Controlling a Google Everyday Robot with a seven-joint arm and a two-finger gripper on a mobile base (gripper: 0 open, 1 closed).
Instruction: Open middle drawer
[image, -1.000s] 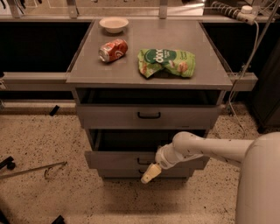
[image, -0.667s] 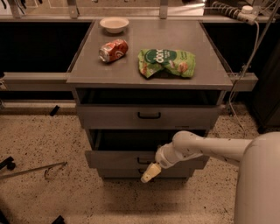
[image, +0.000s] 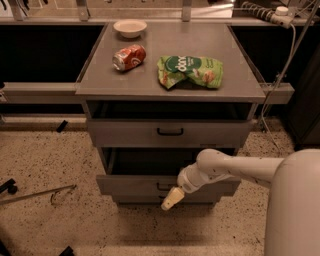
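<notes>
The middle drawer (image: 130, 185) is a grey metal front with a small black handle (image: 161, 186). It stands out from the cabinet, with a dark gap above it. My gripper (image: 172, 198), cream-coloured at the end of a white arm (image: 235, 167), hangs just below and in front of that handle, over the drawer's lower edge. It points down and to the left. The handle is partly hidden behind my wrist.
The taller top drawer (image: 125, 134) is also slightly out, and a narrow bottom drawer (image: 135, 199) sits below. On the cabinet top lie a red can (image: 129, 57), a green chip bag (image: 190, 71) and a white bowl (image: 130, 27). A metal rod (image: 35, 194) lies on the floor at left.
</notes>
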